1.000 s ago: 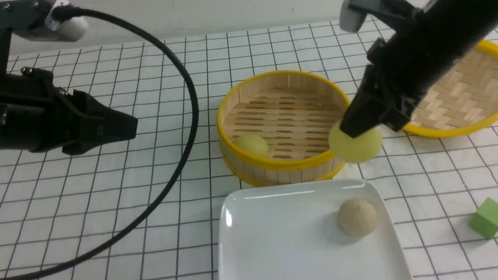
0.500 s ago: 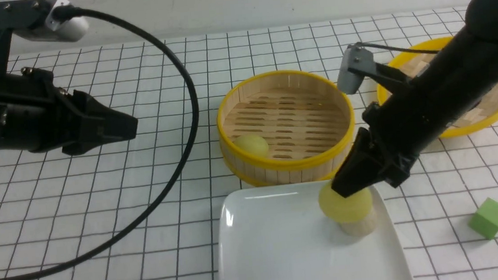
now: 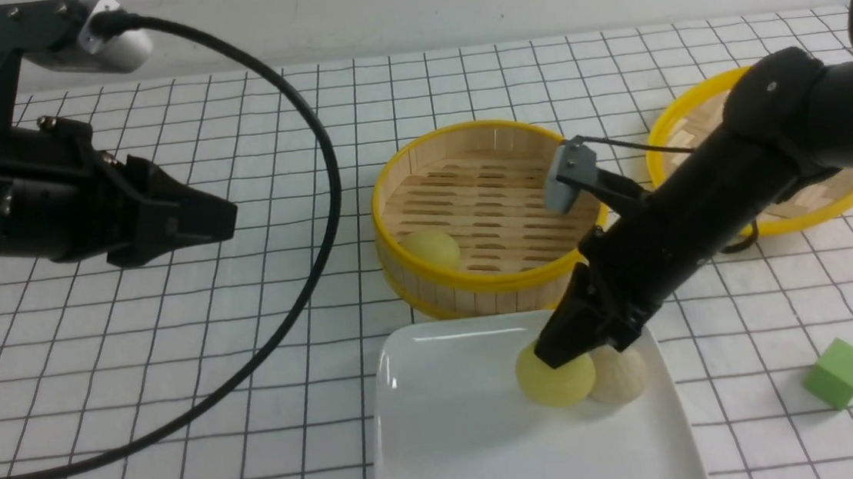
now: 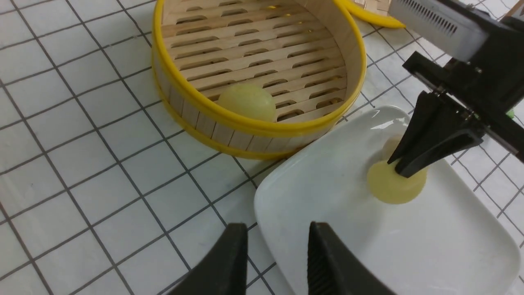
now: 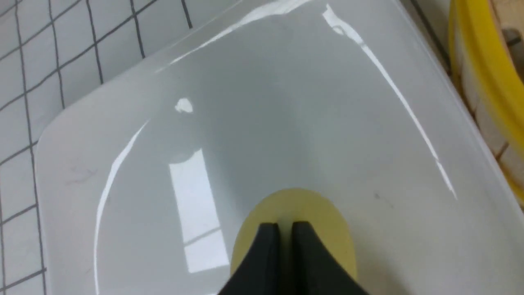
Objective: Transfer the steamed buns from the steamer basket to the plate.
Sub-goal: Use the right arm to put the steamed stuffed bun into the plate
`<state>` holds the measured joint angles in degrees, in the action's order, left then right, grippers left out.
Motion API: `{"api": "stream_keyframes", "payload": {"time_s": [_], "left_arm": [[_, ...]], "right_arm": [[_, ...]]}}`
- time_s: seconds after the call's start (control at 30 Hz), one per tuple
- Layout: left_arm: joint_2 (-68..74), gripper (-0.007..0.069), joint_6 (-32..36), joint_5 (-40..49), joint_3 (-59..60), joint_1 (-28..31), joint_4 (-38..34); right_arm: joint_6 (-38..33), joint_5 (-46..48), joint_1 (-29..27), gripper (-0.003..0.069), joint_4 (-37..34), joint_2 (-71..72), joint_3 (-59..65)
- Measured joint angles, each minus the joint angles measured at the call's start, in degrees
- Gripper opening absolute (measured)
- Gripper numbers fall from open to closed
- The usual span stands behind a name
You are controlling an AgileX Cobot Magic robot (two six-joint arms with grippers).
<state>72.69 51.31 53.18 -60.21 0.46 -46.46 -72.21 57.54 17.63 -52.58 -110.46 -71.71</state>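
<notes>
By the table's near edge, the yellow bun (image 3: 557, 388), pinched in the narrowed right gripper (image 3: 546, 358) beside the beige bun (image 3: 627, 376), is best seated on the plate (image 3: 451, 430) before release.

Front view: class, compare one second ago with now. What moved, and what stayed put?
The right pincer, shut on a pale yellow round bun, carried it from the rim of the round bamboo steamer basket down onto the white square plate, beside the beige round bun, and has not let go. Unchanged: the left pincer, the second yellow bun in the basket, the green cube.
</notes>
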Motion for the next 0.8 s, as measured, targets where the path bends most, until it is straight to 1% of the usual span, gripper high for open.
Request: {"api": "stream_keyframes", "payload": {"time_s": [0.43,0.6,0.73,0.8], "left_arm": [[0.0,0.0242,0.0,0.0,0.0,0.0,0.0],[0.0,0.0242,0.0,0.0,0.0,0.0,0.0],[0.0,0.0242,0.0,0.1,0.0,0.0,0.0],[0.0,0.0242,0.0,0.2,0.0,0.0,0.0]], "right_arm": [[-5.3,-1.4,0.0,0.0024,-2.9,-1.2,0.0],[-5.7,-1.5,0.0,0.0029,-3.3,-1.2,0.0],[-5.7,-1.5,0.0,0.0048,-3.3,-1.2,0.0],[-5.7,-1.5,0.0,0.0095,-3.3,-1.2,0.0]]}}
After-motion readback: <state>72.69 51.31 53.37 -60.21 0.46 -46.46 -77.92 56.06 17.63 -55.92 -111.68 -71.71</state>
